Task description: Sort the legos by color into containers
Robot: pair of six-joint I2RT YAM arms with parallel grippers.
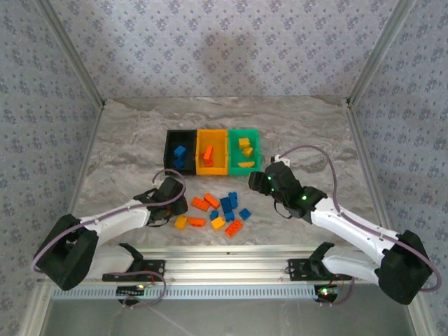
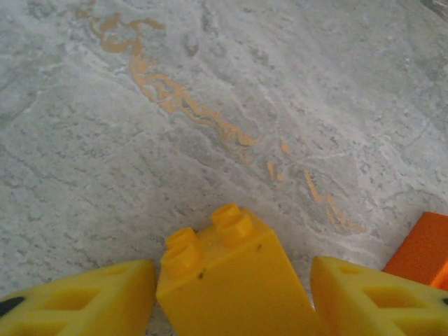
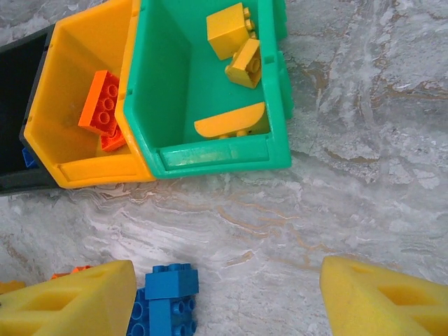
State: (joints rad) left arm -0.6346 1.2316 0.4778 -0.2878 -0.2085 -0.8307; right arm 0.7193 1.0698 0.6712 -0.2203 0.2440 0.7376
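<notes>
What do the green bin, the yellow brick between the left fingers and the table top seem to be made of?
Green bin: likely moulded plastic, smooth, slightly glossy; light reflects on its rim. Yellow brick: hard plastic, smooth with moulded studs. Table top: marble-like grey veined surface, matte; could be printed laminate or stone.

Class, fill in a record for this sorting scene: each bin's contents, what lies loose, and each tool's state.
black bin: blue bricks
yellow bin: orange bricks
green bin: yellow bricks
table: loose bricks, blue, orange and yellow, in front of the bins
left tool: yellow brick between its fingers; grip unclear
right tool: open, empty, near the green bin
</notes>
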